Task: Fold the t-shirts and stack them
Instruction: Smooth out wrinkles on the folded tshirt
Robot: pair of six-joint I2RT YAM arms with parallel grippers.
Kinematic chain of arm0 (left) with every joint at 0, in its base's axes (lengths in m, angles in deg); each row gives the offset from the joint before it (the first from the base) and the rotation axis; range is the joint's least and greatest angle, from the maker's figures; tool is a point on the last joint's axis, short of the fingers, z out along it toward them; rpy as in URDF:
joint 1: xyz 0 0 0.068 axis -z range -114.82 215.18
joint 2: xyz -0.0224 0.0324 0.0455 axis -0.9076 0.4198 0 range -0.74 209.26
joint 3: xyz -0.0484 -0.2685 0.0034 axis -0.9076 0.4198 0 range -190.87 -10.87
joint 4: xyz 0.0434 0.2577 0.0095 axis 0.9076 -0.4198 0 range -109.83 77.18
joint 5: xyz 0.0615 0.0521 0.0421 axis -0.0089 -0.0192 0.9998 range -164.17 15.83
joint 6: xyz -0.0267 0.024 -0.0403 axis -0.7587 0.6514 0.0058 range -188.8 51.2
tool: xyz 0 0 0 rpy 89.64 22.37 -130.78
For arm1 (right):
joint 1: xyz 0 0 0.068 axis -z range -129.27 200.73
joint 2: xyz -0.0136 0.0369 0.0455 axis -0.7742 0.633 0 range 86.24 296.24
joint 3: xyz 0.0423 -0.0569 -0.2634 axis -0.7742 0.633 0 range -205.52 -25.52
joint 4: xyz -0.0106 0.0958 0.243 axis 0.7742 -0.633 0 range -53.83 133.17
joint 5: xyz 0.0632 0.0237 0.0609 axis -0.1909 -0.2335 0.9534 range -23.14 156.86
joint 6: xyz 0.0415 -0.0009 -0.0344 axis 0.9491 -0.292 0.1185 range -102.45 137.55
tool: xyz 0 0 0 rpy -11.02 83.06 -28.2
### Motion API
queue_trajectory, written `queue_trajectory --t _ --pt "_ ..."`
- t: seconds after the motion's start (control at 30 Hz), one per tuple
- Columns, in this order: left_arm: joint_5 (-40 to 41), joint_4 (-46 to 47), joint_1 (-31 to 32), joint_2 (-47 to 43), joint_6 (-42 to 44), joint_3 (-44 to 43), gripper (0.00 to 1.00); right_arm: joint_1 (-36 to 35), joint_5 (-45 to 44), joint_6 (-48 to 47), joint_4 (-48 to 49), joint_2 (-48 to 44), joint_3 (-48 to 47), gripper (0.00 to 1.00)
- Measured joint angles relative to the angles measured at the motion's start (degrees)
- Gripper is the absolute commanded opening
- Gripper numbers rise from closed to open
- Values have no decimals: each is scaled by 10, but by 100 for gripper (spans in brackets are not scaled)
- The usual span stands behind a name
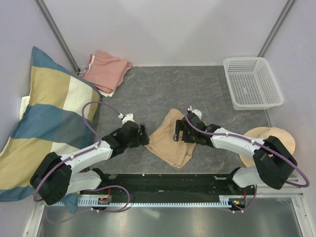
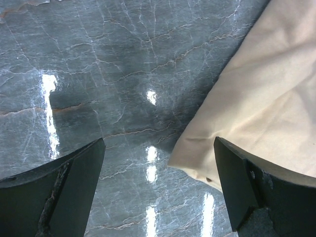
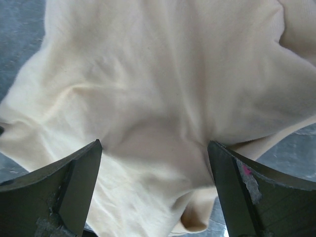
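Note:
The tan t-shirt (image 1: pixel 170 140) lies crumpled in a loose heap on the grey marbled table, between my two grippers. The salmon-pink t-shirt (image 1: pixel 105 70) lies folded at the back left. My left gripper (image 1: pixel 143 135) is open at the tan shirt's left edge; in the left wrist view the cloth (image 2: pixel 266 94) fills the right side and one corner lies between the jaws. My right gripper (image 1: pixel 178 132) is open just above the heap; in the right wrist view the cloth (image 3: pixel 158 89) fills the frame and bulges between the open jaws.
A white mesh basket (image 1: pixel 252 82) stands at the back right. A round beige domed thing (image 1: pixel 269 140) lies at the right, under my right arm. A big blue, yellow and cream striped pillow (image 1: pixel 44 118) leans at the left. The bare table (image 1: pixel 173 86) stretches behind the tan shirt.

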Motion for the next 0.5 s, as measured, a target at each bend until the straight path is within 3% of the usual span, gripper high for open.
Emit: queue_trajectory --t 0.5 --pt "0 0 0 9 0 0 100 0 -125 -38 -96 -18 10 98"
